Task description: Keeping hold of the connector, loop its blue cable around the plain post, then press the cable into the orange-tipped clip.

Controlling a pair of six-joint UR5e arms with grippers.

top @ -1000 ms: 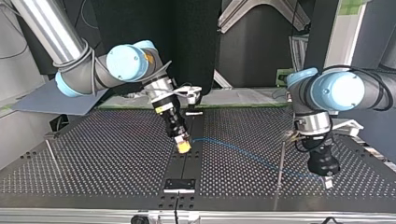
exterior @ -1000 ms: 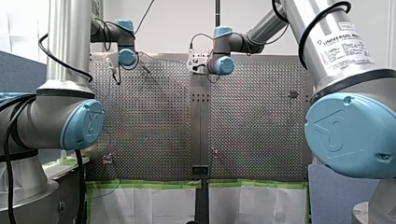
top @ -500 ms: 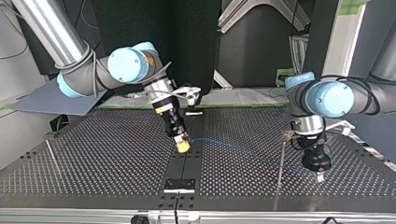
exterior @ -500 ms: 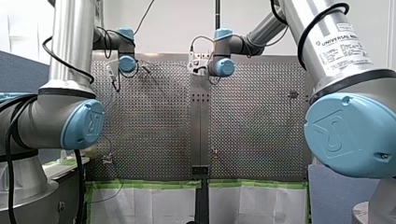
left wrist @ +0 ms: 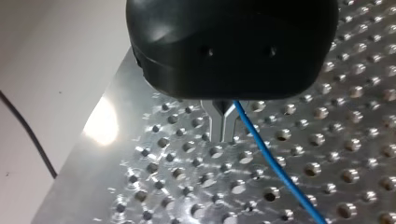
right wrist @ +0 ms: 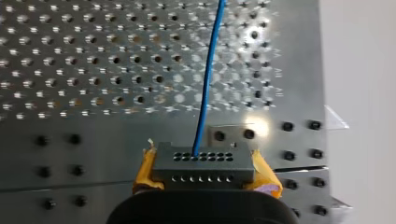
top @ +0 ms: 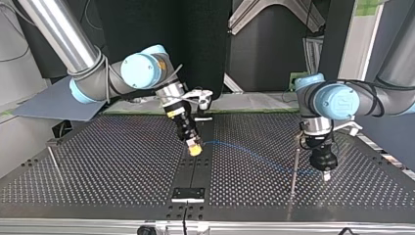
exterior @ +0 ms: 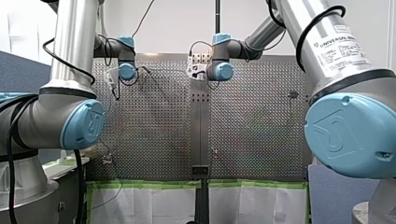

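1. The connector (right wrist: 201,163), long side spanning the yellow pads, sits clamped in the right claw (right wrist: 204,171) over the bench's (right wrist: 84,121) centre seam.
2. Its cable (right wrist: 206,93) points straight ahead, then crosses the post (top: 293,171).
3. The left claw (left wrist: 223,126), fingers pinched together beside the cable, hangs near the bench's edge.

A perforated silver metal table (exterior: 154,121) serves as the landmark. In the front view, a plain white wall (exterior: 173,23) is seen behind its far edge, and white sheets edged with green tape (exterior: 144,203) are seen below its near edge. In the top view, a black panel (top: 205,44) is set behind it. A bright glare (left wrist: 100,123) is thrown on its surface.
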